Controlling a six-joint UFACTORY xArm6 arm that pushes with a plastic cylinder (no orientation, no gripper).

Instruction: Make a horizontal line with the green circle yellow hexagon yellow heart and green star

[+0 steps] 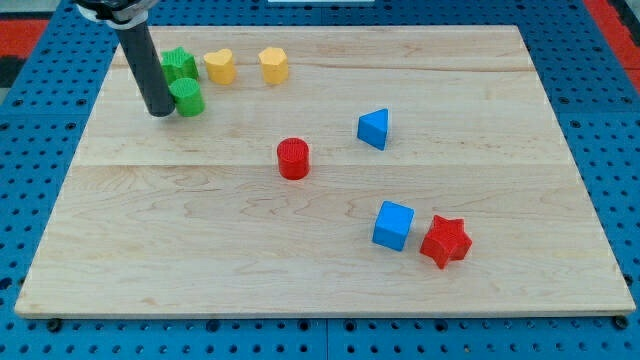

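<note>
Wooden board (330, 270) on blue pegboard. Yellow heart (220, 66), yellow hexagon (273, 65) and green star (179, 64) already align near the top; green circle (187, 98) sits below. My tip (160, 111), a bare rod grasping nothing, touches the circle at its 9 o'clock, probably to nudge it into line.

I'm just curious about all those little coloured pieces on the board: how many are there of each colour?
Green: 2, star and circle
Yellow: 2, heart and hexagon
Red: 2, cylinder and star
Blue: 2, triangle and cube
Total: 8
My tip sits just to the view's left of the green circle.
</note>
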